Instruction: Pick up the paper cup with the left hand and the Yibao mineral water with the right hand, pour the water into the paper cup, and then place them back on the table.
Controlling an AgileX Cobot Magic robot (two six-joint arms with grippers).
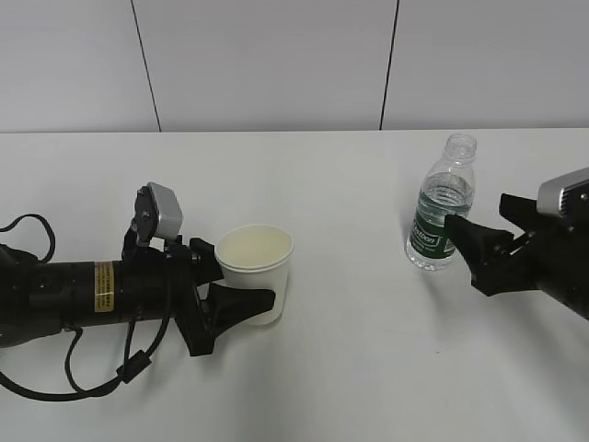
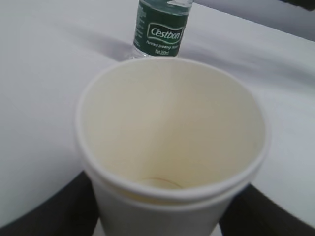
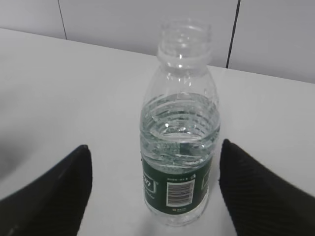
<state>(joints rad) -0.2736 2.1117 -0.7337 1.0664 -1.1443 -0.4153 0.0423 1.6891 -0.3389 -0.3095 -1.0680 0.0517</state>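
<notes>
Exterior view: the paper cup [image 1: 256, 272] stands upright and empty on the white tabletop [image 1: 350, 368], left of centre, with the left pincer [image 1: 241, 299] set around its lower wall, fingers spread on either side; whether they press the paper cannot be told. Well apart to the right, the uncapped Yibao mineral water [image 1: 440, 207] stands upright, its water [image 3: 179, 132] reaching just above the green label. The right pincer [image 1: 460, 241] is open, its fingers [image 3: 256, 191] still short of the bottle. A hard squeeze could crumple the thin cup; a loose grasp on the ribbed, capless bottle could let it slip and spill.
</notes>
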